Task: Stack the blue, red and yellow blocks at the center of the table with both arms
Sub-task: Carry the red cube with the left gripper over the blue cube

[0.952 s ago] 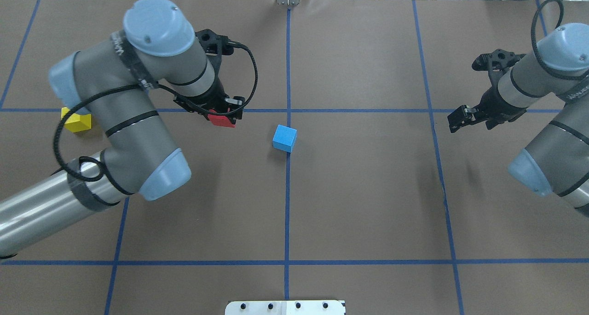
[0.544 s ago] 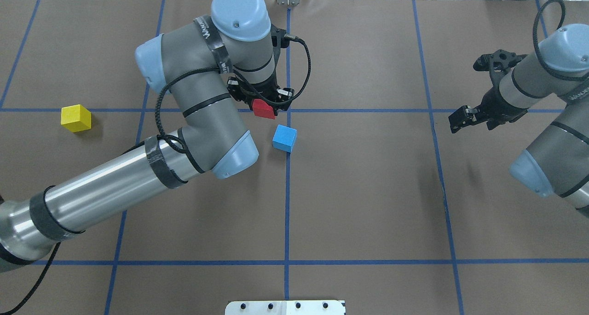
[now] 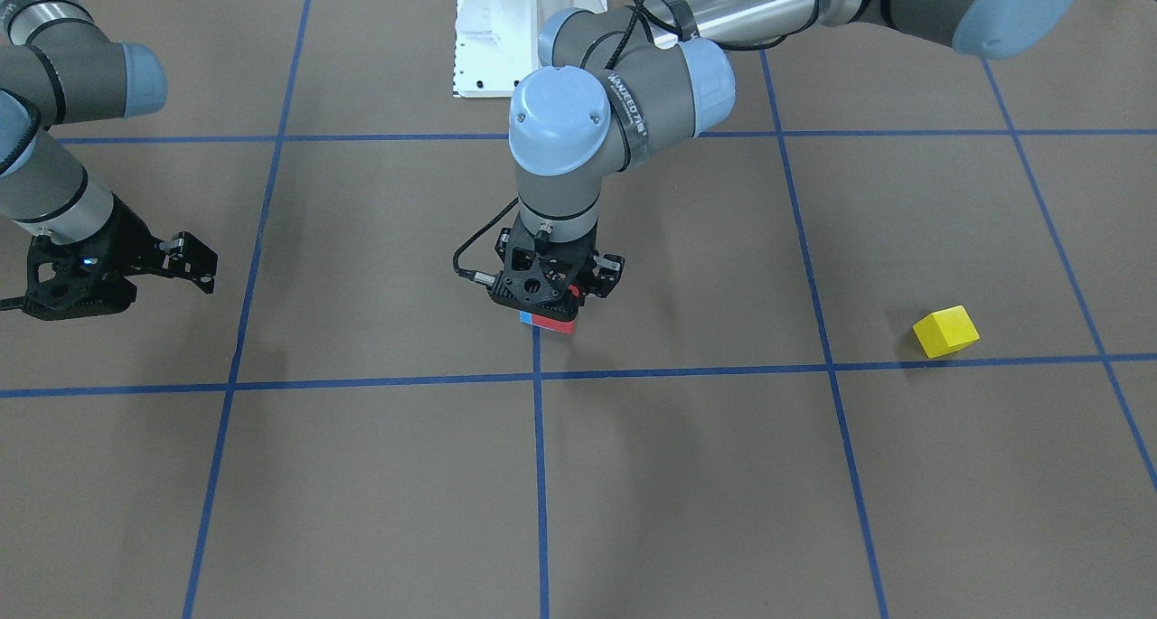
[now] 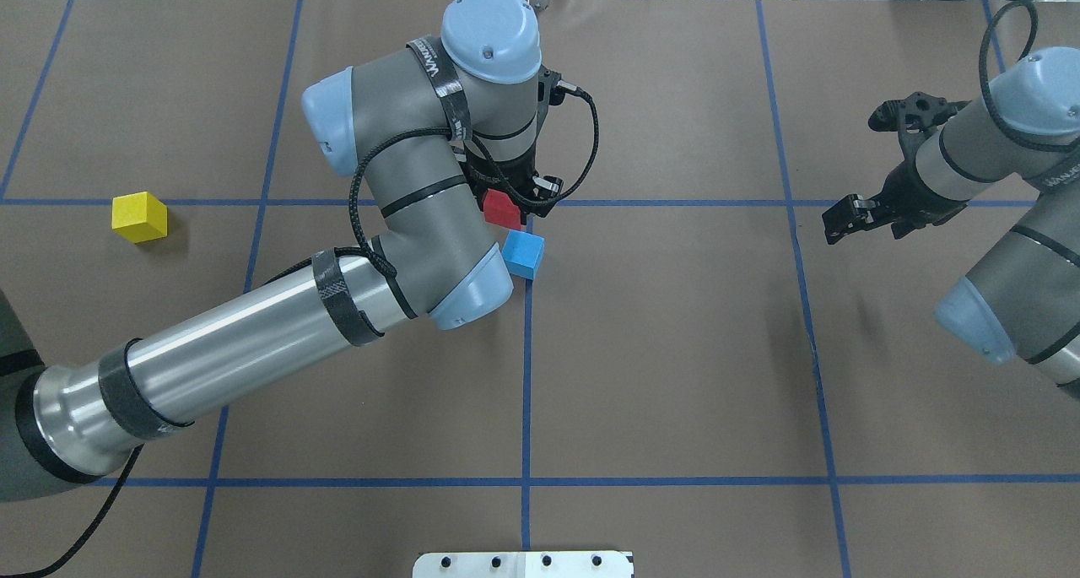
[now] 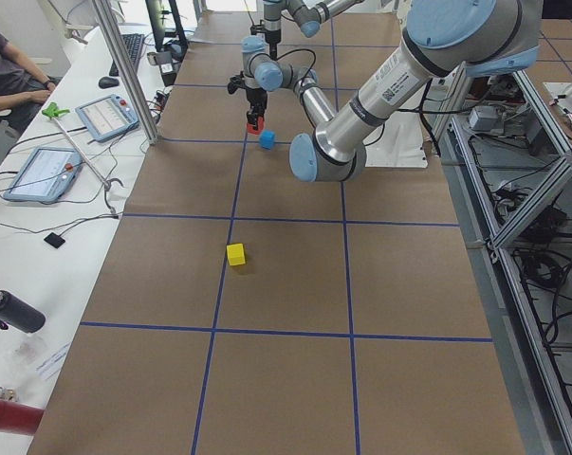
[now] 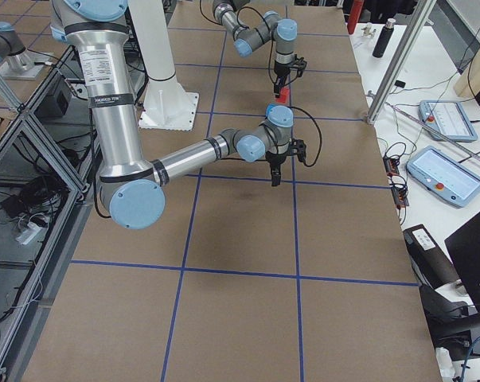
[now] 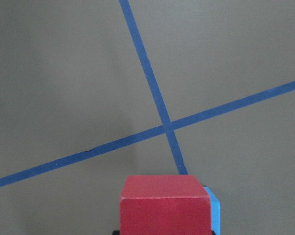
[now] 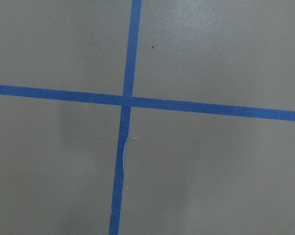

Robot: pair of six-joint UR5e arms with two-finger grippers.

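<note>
My left gripper (image 4: 506,210) is shut on the red block (image 4: 503,209) and holds it in the air over the blue block (image 4: 523,254), which sits on the table's centre tape line. In the left wrist view the red block (image 7: 164,203) covers most of the blue block (image 7: 214,213), leaving only a sliver on the right. The side view shows the red block (image 5: 255,118) a little above the blue block (image 5: 267,139). The yellow block (image 4: 139,217) lies alone far out on the left side. My right gripper (image 4: 839,222) hovers open and empty far to the right.
Blue tape lines (image 4: 526,375) divide the brown table into squares. The white robot base plate (image 4: 523,564) sits at the near edge. My left arm's elbow (image 4: 460,295) is raised far to the left of the blue block. A desk with tablets (image 5: 39,171) and a seated person (image 5: 6,57) flank the table.
My left arm swung right with the red block, from left of centre to over the blue block. The yellow block, once half hidden by the arm, now shows. The right arm barely moved.
</note>
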